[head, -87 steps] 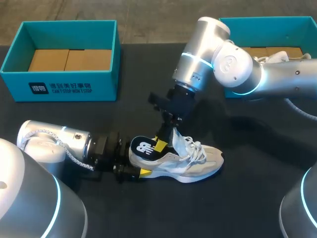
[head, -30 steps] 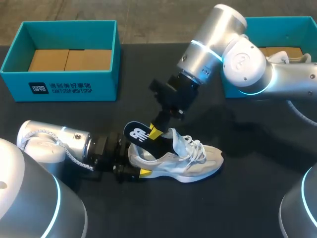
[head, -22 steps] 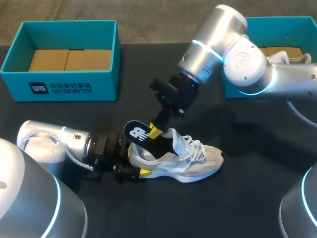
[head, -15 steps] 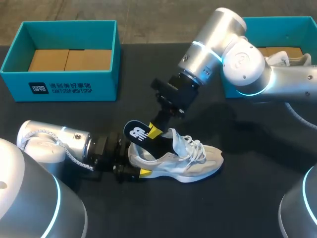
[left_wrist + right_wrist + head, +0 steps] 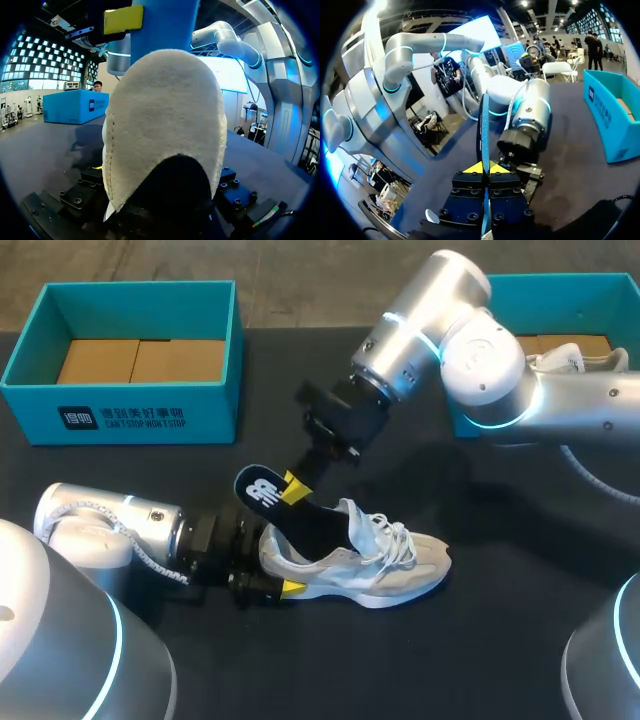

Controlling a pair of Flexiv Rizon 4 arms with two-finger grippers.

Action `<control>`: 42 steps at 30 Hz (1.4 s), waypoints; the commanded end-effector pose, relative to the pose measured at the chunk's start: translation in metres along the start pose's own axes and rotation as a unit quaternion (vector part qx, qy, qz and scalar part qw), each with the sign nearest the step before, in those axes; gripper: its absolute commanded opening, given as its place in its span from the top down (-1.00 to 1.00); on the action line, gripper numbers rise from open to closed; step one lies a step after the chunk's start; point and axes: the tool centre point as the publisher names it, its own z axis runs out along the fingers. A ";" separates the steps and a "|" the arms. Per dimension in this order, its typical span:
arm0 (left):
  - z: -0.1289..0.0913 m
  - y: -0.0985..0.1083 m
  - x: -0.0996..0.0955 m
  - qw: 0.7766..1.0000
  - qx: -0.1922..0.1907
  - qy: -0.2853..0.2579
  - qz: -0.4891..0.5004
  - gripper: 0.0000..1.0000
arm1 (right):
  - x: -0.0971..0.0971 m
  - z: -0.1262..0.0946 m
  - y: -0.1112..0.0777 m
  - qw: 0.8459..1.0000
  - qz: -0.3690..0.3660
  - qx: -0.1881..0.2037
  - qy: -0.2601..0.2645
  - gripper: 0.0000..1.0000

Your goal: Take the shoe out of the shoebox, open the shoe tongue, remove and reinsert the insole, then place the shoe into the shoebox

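One white shoe (image 5: 372, 565) | left end effector (image 5: 270, 568) grips heel | right end effector (image 5: 292, 487) pinches half-out black insole (image 5: 297, 514)

Above and beside the right end effector (image 5: 292, 487) there is free room. Under it the insole (image 5: 305, 518) and the shoe (image 5: 370, 565) stand in the way. The left end effector (image 5: 280, 585) blocks the heel end. Past the toe, bare tabletop (image 5: 520, 570) leaves passage toward the right shoebox (image 5: 560, 280).

Right gripper (image 5: 291, 487), clamped on the flat black insole (image 5: 262, 490), has lifted it farther left and away, drawing more of it out of the white-grey sneaker (image 5: 380, 565).
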 end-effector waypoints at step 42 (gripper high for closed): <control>0.000 0.001 0.000 1.000 -0.001 -0.001 0.000 1.00 | 0.071 -0.144 0.084 0.958 -0.037 -0.225 -0.176 1.00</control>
